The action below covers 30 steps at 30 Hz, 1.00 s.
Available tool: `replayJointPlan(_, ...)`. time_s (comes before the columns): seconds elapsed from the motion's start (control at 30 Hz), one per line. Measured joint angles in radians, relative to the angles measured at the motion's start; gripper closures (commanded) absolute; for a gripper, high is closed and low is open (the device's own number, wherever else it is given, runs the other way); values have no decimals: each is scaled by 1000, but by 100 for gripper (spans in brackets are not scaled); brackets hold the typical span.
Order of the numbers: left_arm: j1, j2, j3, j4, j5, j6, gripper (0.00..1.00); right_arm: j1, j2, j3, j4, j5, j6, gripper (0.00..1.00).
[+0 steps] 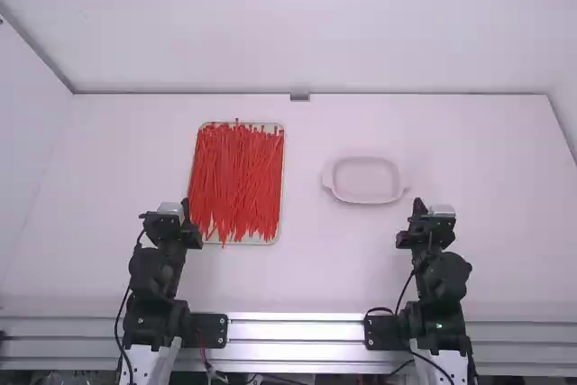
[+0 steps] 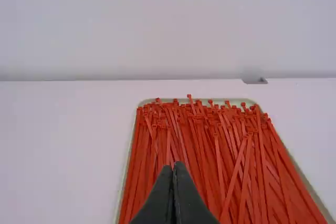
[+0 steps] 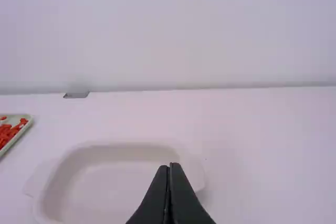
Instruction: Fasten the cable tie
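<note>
The cable ties (image 1: 236, 182) are a thick heap of red strips that fills a shallow rectangular tray (image 1: 282, 178) lying on the white tabletop (image 1: 451, 132), left of the middle. Their long axes run nearly parallel with the tray's long sides, from the arms' side towards the far wall. The small blocky heads are lined up at the far end, and the thin tails point back towards the arms. A few strips lie slanted across the rest, and some tails poke just past the tray's near rim. The left gripper (image 2: 174, 165) hangs over the near end of the heap, its fingers pressed together with nothing between them. To the right of the tray, well apart from it, stands an oval white dish (image 1: 364, 179) with small side handles. The right gripper (image 3: 169, 166) sits just right of the dish, by its near right corner, its fingers likewise closed and holding nothing. A small grey fitting (image 1: 299, 96) sits at the tabletop's far edge.
</note>
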Motion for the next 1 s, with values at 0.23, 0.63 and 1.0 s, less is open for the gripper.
replayJointPlan(0.23,0,3,0,0,0,0,97,0,2,0,2,-1,2,97)
replayJointPlan(0.63,0,102,77,-49,1,-5,85,0,109,50,-11,-18,14,85)
replayJointPlan(1.0,-3,317,230,-124,12,-37,67,1,329,194,-64,-51,57,67)
